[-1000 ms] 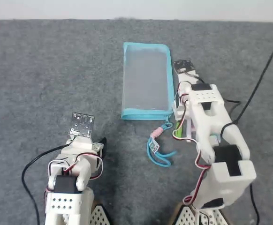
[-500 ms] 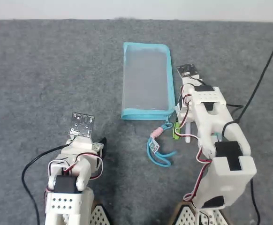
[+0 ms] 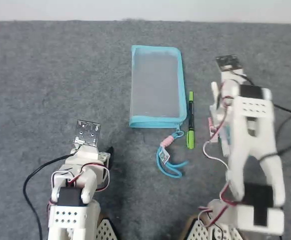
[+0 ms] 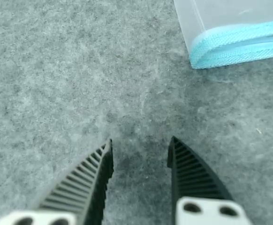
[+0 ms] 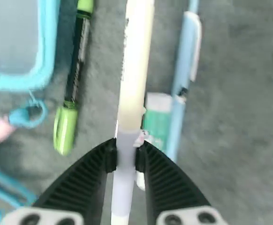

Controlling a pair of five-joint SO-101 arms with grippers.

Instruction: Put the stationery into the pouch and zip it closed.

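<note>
The grey felt-like worktop (image 3: 60,75) stretches under both my arms, and a pale strip of wall (image 3: 145,10) runs along its far edge.

The pouch (image 3: 155,85), clear-sided with a turquoise border, lies flat. It is ahead of my left pincer (image 4: 141,140), off toward my right arm, and it is well to the inner side of my right pincer (image 5: 125,157). Its near corner shows beyond my left fingertips, apart from them.

My left pincer is released, jaws spread above bare felt and holding nothing.

My right pincer is clenched on a white pen (image 5: 134,56), which runs straight out ahead of the fingers.

A green pen (image 3: 190,120) lies on the felt between that pincer and the pouch, parallel to the pouch's long edge and just beside it, so it is in the path to the pouch. On the pincer's outer side lies a light blue pen (image 5: 185,70), roughly parallel to the held one. A small green-and-white glue stick (image 5: 157,122) sits against the blue pen, partly hidden behind the white pen.

A pink-and-blue strap (image 3: 169,157) trails from the pouch's near corner, near the green pen's cap.
</note>
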